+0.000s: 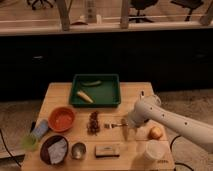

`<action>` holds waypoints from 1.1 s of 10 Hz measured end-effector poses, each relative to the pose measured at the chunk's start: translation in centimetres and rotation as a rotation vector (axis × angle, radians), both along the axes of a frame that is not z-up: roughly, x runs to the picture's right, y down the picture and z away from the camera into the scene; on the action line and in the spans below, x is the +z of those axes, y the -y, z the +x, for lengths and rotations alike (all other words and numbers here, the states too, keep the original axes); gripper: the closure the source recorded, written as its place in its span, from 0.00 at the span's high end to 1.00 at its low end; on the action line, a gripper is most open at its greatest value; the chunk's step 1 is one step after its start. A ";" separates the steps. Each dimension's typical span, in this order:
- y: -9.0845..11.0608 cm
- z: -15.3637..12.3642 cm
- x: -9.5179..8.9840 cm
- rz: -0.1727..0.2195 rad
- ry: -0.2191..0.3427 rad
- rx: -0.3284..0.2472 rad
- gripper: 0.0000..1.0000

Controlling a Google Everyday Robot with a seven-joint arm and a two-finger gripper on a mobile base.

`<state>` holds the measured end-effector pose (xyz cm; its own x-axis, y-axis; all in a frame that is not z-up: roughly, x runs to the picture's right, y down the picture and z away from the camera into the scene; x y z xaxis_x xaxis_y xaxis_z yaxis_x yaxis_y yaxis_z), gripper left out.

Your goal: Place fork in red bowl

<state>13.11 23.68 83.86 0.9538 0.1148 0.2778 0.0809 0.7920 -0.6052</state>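
Note:
The small silvery fork [114, 125] lies on the wooden table [55, 95], right of centre, tines pointing left. My gripper [127, 123] is at the fork's handle end, low over the table, at the end of the white arm coming in from the right. The red bowl [62, 119] sits at the table's left side, orange-red with a speckled inside, well left of the fork and gripper.
A green tray [112, 97] with a banana and a green item stands at the back. A dark brown clump [93, 122] lies between bowl and fork. A dark bowl with white cloth [54, 149], a metal cup [78, 150], a small box [108, 150], a white cup [155, 151] and an apple [156, 132] line the front.

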 end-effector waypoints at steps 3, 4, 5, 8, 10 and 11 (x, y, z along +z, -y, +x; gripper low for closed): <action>0.4 -1.1 0.4 -0.009 0.022 -0.021 0.80; 0.4 -1.7 0.7 -0.013 0.032 -0.027 0.80; 0.4 -2.0 0.9 -0.019 0.040 -0.035 0.80; 0.3 -3.0 1.3 -0.031 0.055 -0.053 0.62; 0.5 -3.3 1.7 -0.034 0.058 -0.061 0.44; 0.6 -3.3 1.5 -0.033 0.059 -0.059 0.31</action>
<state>9.80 23.07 85.37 0.9410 0.0693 0.3311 0.1631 0.7646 -0.6235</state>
